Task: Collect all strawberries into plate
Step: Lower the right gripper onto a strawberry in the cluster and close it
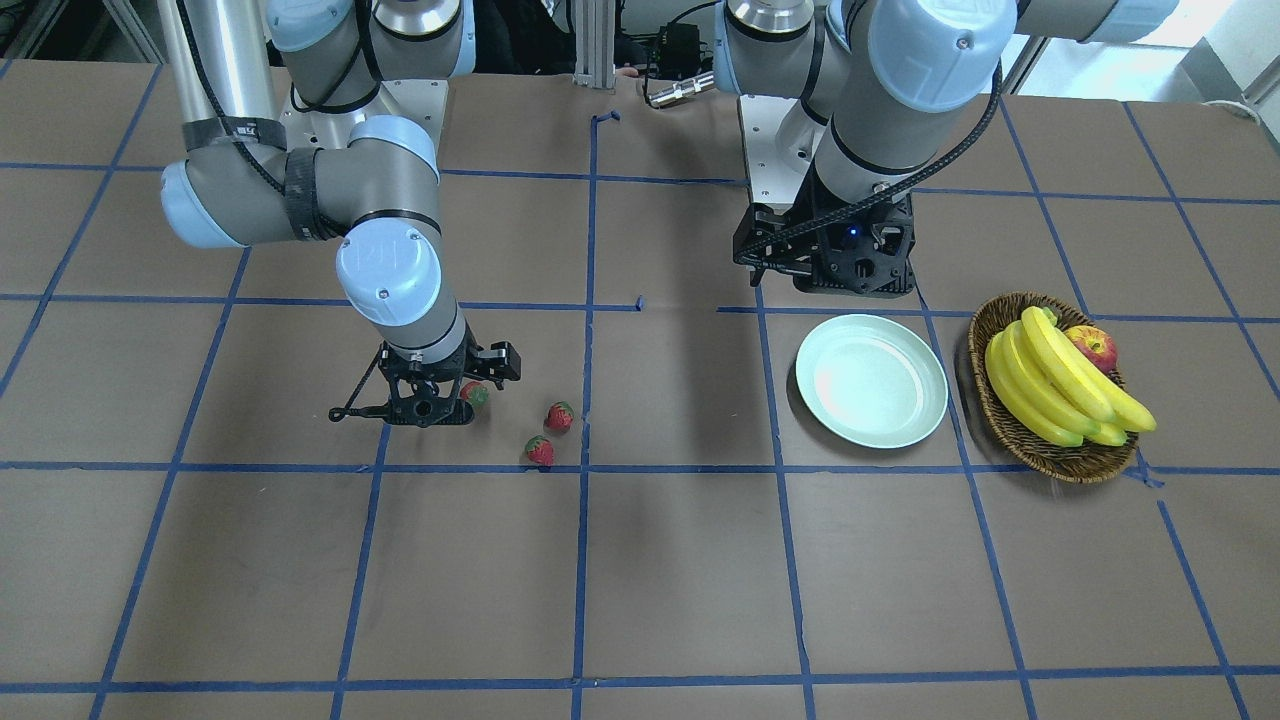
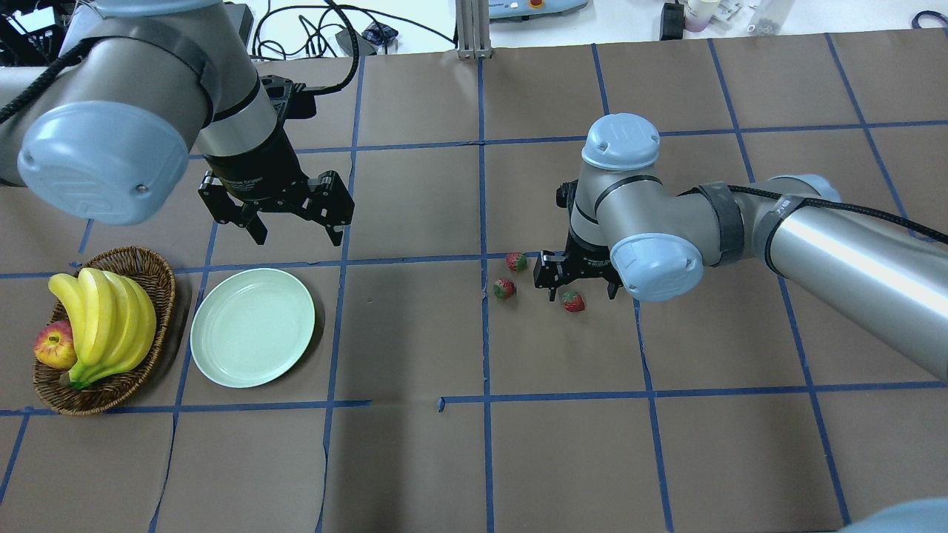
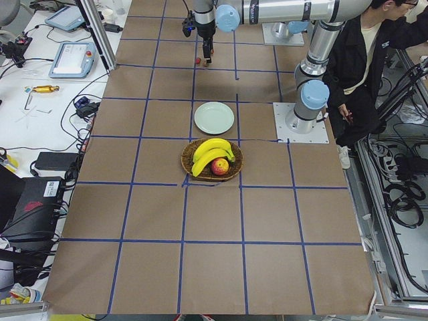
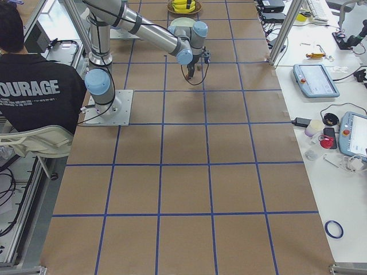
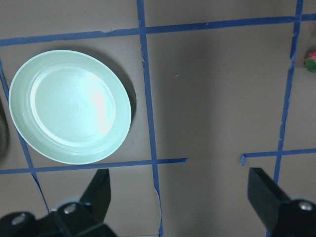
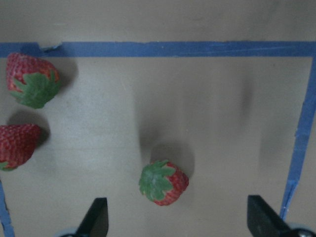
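Three small red strawberries lie on the table right of centre in the overhead view: one (image 2: 516, 260), one (image 2: 504, 288) and one (image 2: 572, 301). My right gripper (image 2: 581, 296) hangs open just over the third one. In the right wrist view that strawberry (image 6: 164, 182) lies between the open fingers, cap up, and the other two (image 6: 32, 80) (image 6: 17, 145) lie at the left edge. The pale green plate (image 2: 252, 327) is empty at the left. My left gripper (image 2: 298, 235) is open and empty above the table just behind the plate (image 5: 70, 106).
A brown wicker basket (image 2: 155, 270) with bananas (image 2: 104, 318) and an apple (image 2: 53, 344) stands to the left of the plate. Blue tape lines cross the brown table cover. A person sits beside the robot's base in the side views.
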You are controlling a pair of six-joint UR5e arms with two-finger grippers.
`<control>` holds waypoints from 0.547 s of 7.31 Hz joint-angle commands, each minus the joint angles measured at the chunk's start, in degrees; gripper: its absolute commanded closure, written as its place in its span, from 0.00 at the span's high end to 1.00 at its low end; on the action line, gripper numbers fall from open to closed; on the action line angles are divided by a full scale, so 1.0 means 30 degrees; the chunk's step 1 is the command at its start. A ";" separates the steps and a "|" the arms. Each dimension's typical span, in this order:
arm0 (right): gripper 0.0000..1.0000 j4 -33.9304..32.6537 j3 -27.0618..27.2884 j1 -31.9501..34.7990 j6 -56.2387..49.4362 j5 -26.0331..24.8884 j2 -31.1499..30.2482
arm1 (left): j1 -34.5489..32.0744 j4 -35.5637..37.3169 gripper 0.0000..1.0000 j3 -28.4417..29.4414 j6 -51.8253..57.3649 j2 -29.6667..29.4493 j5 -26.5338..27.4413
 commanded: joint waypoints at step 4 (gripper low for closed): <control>0.84 0.0036 0.0043 0.0029 0.0132 0.0038 0.0866 | -0.0021 0.0000 1.00 -0.0132 0.0034 0.0005 -0.0008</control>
